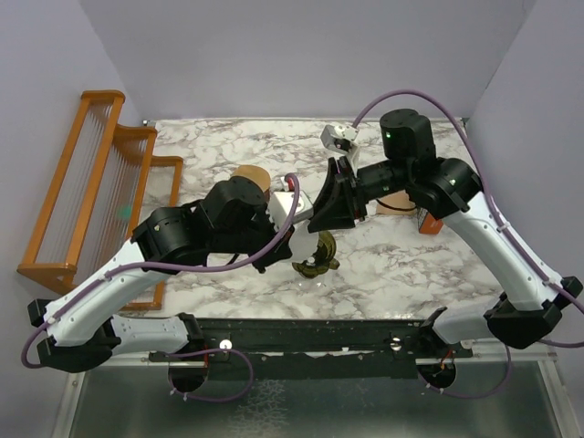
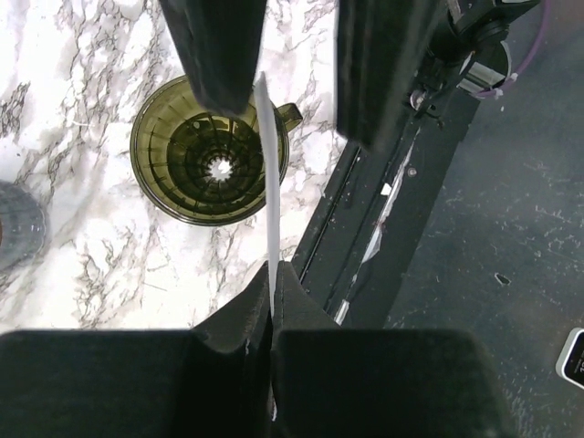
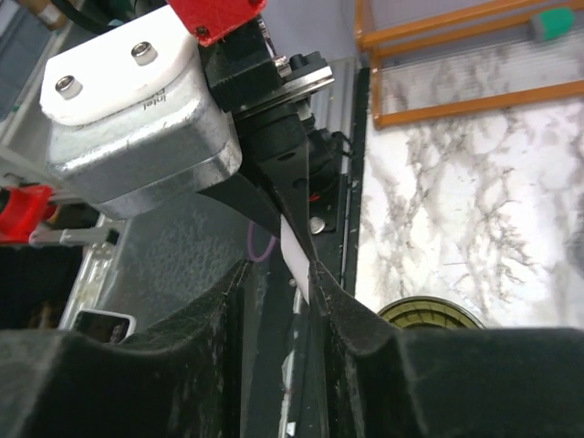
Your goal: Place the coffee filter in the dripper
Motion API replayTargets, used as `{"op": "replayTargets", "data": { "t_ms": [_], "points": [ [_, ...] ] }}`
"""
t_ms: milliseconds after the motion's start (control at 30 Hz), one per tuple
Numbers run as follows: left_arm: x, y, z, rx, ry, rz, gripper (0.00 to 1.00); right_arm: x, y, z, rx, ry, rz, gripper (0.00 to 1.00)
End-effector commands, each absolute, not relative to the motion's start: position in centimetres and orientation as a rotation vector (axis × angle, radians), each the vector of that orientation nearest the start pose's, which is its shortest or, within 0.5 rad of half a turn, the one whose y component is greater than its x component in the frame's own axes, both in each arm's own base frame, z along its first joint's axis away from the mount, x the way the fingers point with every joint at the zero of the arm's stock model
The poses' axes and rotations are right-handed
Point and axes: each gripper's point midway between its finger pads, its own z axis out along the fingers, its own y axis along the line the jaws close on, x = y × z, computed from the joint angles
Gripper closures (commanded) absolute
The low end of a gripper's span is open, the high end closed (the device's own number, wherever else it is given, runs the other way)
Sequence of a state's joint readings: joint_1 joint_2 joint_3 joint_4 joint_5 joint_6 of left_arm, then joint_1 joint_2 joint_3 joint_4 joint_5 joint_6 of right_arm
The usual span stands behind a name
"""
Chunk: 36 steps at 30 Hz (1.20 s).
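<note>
Coffee filter [image 2: 268, 182] clamped in the air above the marble tabletop [image 1: 392, 274], not yet in the dripper [image 2: 182, 155].

An orange wooden rack [image 1: 91, 182] stands along the tabletop's left edge. Both arms meet over the middle of the tabletop. The dripper stands upright, mouth up, near the middle of the near edge, with its handle toward that edge. The left gripper [image 2: 272, 274] is fully closed on the lower edge of the filter, which appears edge-on as a thin white strip. In the left wrist view the strip crosses the handle side of the dripper's rim. The right gripper [image 3: 281, 274] has its jaws parted. One finger touches the filter's upper edge and the other is clear of it.
</note>
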State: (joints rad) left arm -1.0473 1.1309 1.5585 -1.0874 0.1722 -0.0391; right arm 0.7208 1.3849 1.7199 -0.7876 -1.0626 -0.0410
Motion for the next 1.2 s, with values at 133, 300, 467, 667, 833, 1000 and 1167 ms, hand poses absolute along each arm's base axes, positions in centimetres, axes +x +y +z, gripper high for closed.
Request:
{"op": "replayTargets", "data": {
  "t_ms": [133,300,467,667,833,1000,1167],
  "points": [
    [9.7,-25.4,33.8,1.224,1.832,-0.881,1.0,15.5,30.8,41.9,-1.149,1.555,1.272,0.47],
    [9.1,-25.5,34.7,1.191,1.756,-0.944,1.0,14.6,29.8,41.7,-1.064,1.508,1.282,0.37],
    [8.3,-25.9,36.7,1.143,1.665,-1.039,1.0,12.7,29.0,41.3,-1.035,1.47,1.364,0.36],
    [7.1,-26.3,38.5,1.108,1.596,-1.161,1.0,11.1,28.2,41.2,-1.011,1.418,1.427,0.36],
    [6.2,-26.1,40.1,1.07,1.542,-1.239,1.0,10.3,27.7,41.2,-1.009,1.399,1.436,0.37],
    [5.5,-26.0,41.4,1.035,1.496,-1.303,1.0,9.5,27.4,41.0,-1.025,1.37,1.461,0.39],
    [5.1,-26.2,41.8,1.029,1.471,-1.347,1.0,9.2,27.4,41.0,-1.034,1.36,1.476,0.43]
  ]
}}
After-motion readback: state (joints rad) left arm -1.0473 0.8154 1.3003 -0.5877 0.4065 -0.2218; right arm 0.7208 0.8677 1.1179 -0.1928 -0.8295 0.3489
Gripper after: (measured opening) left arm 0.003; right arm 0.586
